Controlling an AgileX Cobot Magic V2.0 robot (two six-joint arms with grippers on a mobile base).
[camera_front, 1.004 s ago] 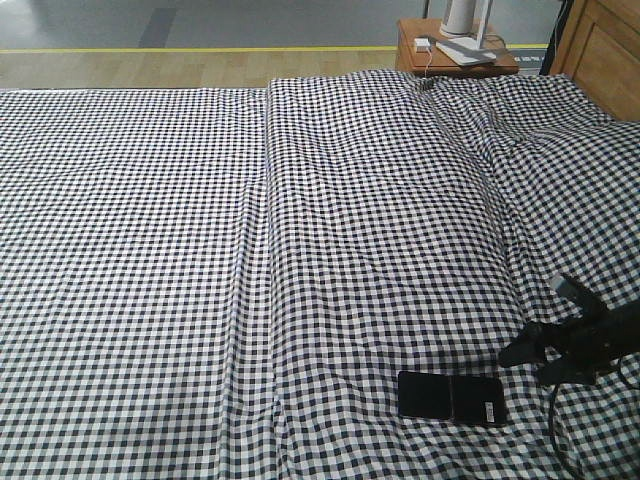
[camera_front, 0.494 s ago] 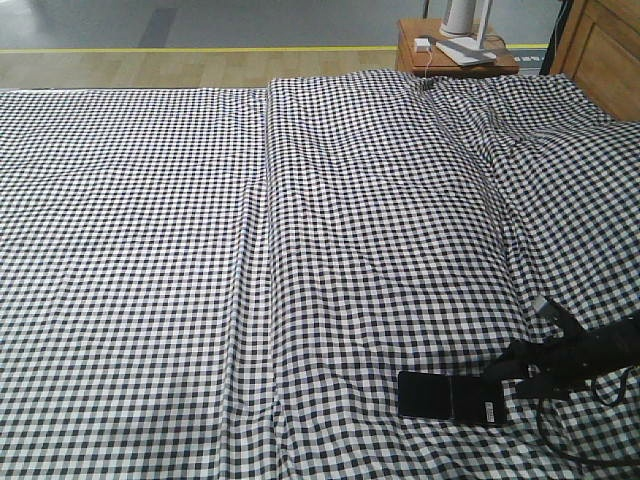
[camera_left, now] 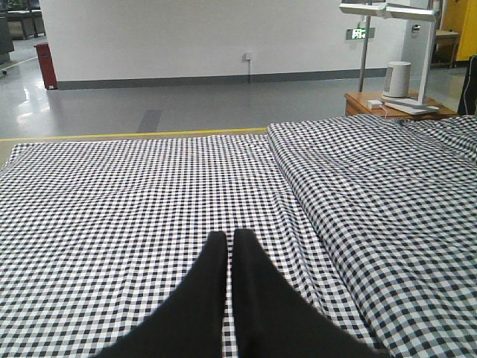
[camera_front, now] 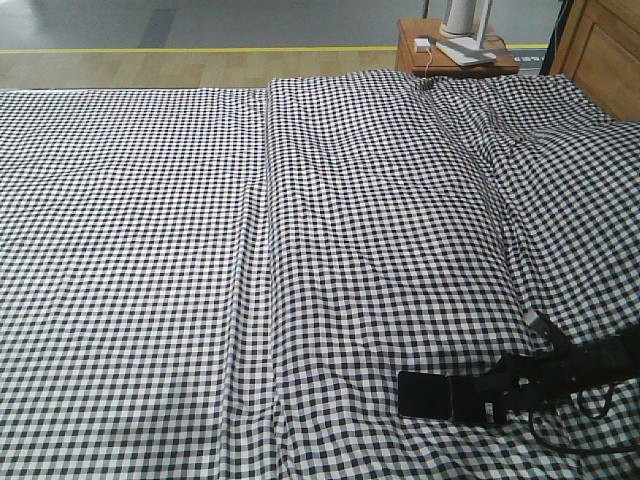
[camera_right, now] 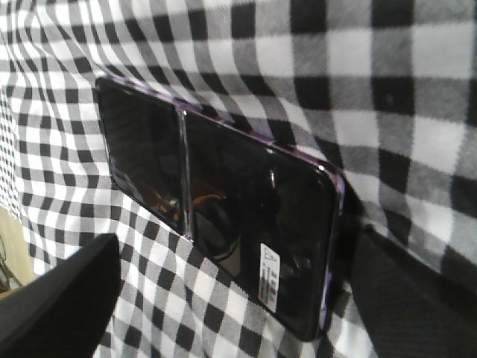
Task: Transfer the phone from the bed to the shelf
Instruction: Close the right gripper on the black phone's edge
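Right tool [camera_front: 512, 386]: spread open, fingers either side of the phone's [camera_front: 438, 395] sticker end. Left tool [camera_left: 227, 253]: closed, empty. Phone: flat on bed [camera_front: 150, 250], 5 o'clock in front view. Likely rigid, light, slippery, breakable; pinch across long rims.

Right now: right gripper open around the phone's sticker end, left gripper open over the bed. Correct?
Not quite. The left gripper is shut, not open: the left wrist view shows its jaws pressed together over the bed. The right gripper is indeed open around the sticker end of the phone.
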